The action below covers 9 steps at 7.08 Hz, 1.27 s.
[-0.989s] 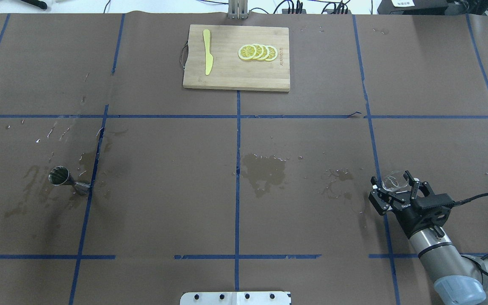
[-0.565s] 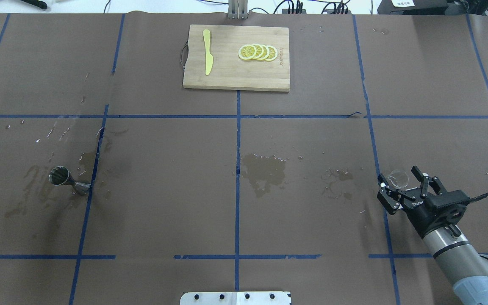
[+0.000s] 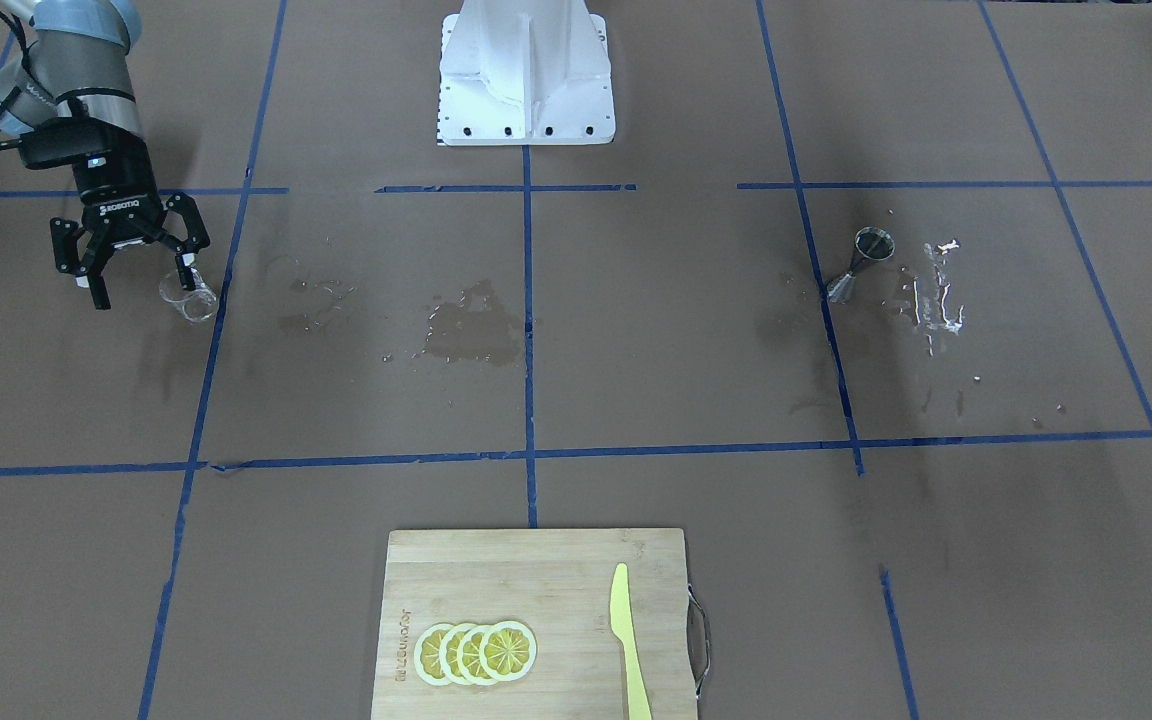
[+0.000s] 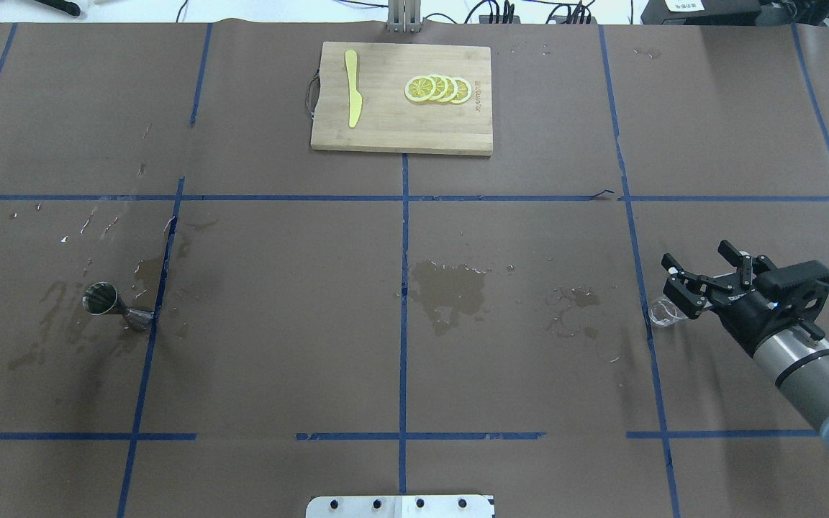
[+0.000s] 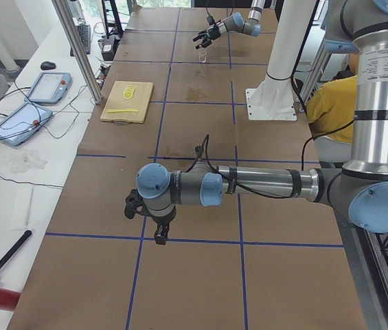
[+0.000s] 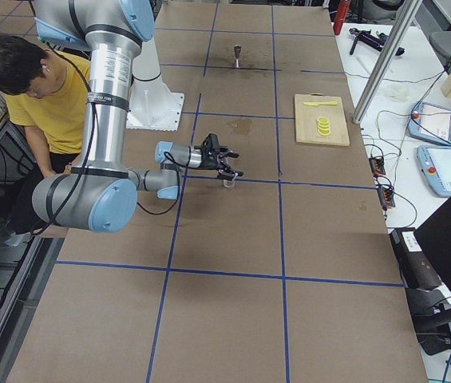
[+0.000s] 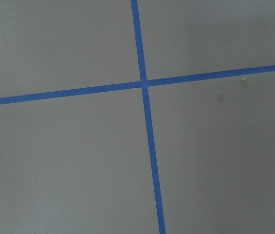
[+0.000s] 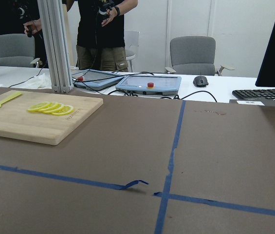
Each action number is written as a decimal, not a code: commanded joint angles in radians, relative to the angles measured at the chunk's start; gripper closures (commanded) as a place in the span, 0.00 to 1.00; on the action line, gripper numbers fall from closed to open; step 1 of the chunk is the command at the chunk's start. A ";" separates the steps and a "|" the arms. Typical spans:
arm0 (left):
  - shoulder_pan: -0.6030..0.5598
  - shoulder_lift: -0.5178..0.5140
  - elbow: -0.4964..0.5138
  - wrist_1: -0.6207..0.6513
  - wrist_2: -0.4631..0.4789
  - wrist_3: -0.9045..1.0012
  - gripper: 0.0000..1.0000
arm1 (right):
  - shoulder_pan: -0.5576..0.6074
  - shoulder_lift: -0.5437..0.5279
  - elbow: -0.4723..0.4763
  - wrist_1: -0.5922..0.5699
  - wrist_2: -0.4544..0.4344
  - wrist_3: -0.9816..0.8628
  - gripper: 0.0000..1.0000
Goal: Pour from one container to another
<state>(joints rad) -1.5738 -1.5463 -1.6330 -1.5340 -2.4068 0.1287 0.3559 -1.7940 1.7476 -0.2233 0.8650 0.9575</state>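
Note:
The clear beaker (image 4: 663,314) stands on the brown paper at the right, beside a blue tape line; the front view shows this beaker (image 3: 191,296) too. My right gripper (image 4: 699,260) hangs open just right of and above it, with nothing between its fingers and not touching it, as the front view of that gripper (image 3: 141,282) confirms. Far off at the left the steel jigger (image 4: 109,306) stands alone among wet marks. My left gripper (image 5: 156,230) shows only in the exterior left view, low over the table; it is open.
A wooden cutting board (image 4: 400,137) at the far middle carries lemon slices (image 4: 437,89) and a yellow knife (image 4: 352,88). Wet patches (image 4: 450,291) mark the paper at centre and around the jigger. The robot base plate (image 4: 400,506) sits at the near edge.
My right gripper had its fingers around the beaker; it has risen and drawn back to the right, leaving the beaker on the table. The jigger has not moved.

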 commanded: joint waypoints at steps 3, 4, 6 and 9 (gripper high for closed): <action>0.000 0.000 -0.001 0.000 0.002 0.000 0.00 | 0.729 0.043 -0.008 -0.312 0.956 -0.263 0.00; 0.000 -0.001 -0.004 0.000 0.002 0.000 0.00 | 0.906 0.088 -0.010 -0.478 1.181 -0.386 0.00; 0.000 -0.003 -0.001 0.000 0.002 0.000 0.00 | 1.105 0.097 -0.019 -0.784 1.340 -0.749 0.00; 0.000 -0.011 0.004 0.000 0.002 -0.001 0.00 | 1.244 0.218 -0.014 -1.422 1.454 -0.970 0.00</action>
<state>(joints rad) -1.5739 -1.5552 -1.6318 -1.5340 -2.4053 0.1275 1.5393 -1.6340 1.7299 -1.3640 2.2654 0.0347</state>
